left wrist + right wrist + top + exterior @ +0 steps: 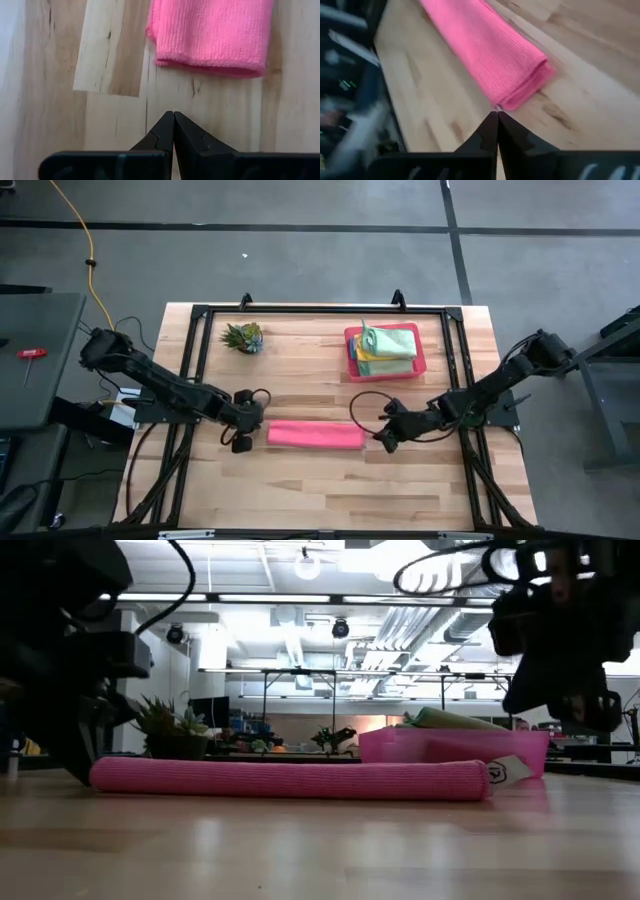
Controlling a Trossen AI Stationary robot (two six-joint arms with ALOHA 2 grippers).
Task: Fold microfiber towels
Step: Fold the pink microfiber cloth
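Note:
A pink microfiber towel (pixel 315 434) lies folded into a long narrow strip across the middle of the table, also seen in the low view (pixel 290 778). My left gripper (pixel 243 442) is shut and points steeply down just off the strip's left end (pixel 210 65), low over the wood and apart from the cloth. My right gripper (pixel 385 442) is shut and slants down just off the strip's right end (pixel 530 80). In the low view it hangs above the tabletop (pixel 585 715), clear of the towel.
A pink tray (pixel 352 352) at the back right holds a stack of folded towels (pixel 388 345) in green, yellow and teal. A small spiky plant (pixel 243 337) stands at the back left. A black frame (pixel 320 311) borders the work area. Bare wood lies in front of the strip.

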